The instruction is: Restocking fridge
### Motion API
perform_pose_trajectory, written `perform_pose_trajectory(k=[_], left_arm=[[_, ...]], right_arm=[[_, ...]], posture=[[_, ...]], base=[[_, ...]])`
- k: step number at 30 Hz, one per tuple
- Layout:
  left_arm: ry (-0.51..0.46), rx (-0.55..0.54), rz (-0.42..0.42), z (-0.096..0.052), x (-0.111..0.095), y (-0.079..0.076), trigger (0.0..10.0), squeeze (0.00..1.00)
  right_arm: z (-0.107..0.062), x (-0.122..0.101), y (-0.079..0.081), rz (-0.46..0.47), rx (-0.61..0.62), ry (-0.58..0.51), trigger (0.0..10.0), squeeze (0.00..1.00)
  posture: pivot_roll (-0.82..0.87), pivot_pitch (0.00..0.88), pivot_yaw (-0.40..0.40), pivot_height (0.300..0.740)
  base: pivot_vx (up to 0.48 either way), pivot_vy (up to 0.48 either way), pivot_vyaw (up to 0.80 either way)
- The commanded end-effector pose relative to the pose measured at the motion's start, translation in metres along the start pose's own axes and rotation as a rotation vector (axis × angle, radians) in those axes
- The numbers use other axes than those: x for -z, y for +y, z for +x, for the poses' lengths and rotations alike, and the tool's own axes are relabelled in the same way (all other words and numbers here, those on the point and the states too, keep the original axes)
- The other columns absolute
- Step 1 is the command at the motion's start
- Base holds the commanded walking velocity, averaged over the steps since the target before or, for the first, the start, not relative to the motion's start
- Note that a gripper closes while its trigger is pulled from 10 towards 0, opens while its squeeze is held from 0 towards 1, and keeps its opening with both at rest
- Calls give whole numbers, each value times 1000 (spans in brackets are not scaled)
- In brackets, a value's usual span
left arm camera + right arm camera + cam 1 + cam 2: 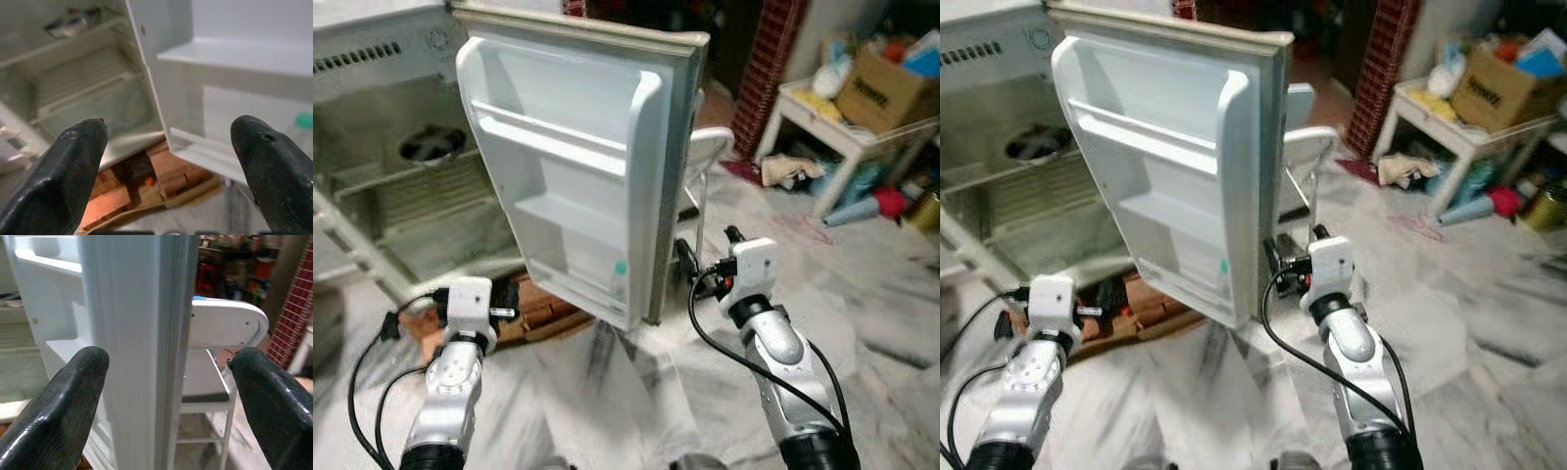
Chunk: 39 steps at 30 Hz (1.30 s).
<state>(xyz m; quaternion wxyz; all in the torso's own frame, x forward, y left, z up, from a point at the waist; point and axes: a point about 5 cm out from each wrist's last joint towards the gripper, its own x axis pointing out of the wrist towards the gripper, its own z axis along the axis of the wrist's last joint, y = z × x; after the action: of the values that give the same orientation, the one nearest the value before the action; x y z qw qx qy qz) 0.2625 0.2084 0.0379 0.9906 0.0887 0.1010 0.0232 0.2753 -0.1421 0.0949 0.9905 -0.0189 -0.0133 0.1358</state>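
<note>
Ahead, the fridge stood with its door swung wide, door shelves bare but for a green-capped bottle. The right gripper, fingers apart, was beside the door's free edge; the left gripper, fingers spread, hovered near the door's bottom corner.

I can't see past the open fridge door: it hides most of the white chair behind it. The fridge cavity is cut off at the left edge. A dark round thing on its shelf is too blurred to name. The 2 fingers of my left gripper run off the wrist picture's bottom.
</note>
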Motion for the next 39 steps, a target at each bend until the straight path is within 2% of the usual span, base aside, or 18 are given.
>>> perform_pose_trajectory(k=[1,9,20,23,25,30,39], left_arm=[[7,14,-2,-1,2,-6,10000,0],[11,10,-3,-1,3,-6,10000,0],[-1,7,-14,0,1,-4,10000,0],[4,1,-61,0,1,-3,10000,0],[-5,5,-49,0,0,-2,10000,0],[-11,8,-50,0,0,-1,10000,0],[-9,8,-52,0,0,-3,10000,0]], right_arm=[[-1,-2,-5,-9,7,-7,10000,0],[2,-4,-4,-15,-13,-17,10000,0],[5,-7,-2,-33,-28,-40,10000,0],[5,-7,-1,-32,-25,-44,10000,0],[5,-7,-2,-32,-20,-47,10000,0],[6,-9,-2,-37,-1,-57,10000,0],[9,-12,-14,-44,81,-68,10000,0]], posture=[[-80,6,27,740],[-77,7,24,740],[-76,6,28,740],[-75,6,28,740],[-74,6,27,740],[-73,6,26,740],[-73,0,25,740]], base=[[0,-394,788],[0,-352,782],[0,0,767],[0,0,769],[0,0,769],[331,0,766],[420,-32,0]])
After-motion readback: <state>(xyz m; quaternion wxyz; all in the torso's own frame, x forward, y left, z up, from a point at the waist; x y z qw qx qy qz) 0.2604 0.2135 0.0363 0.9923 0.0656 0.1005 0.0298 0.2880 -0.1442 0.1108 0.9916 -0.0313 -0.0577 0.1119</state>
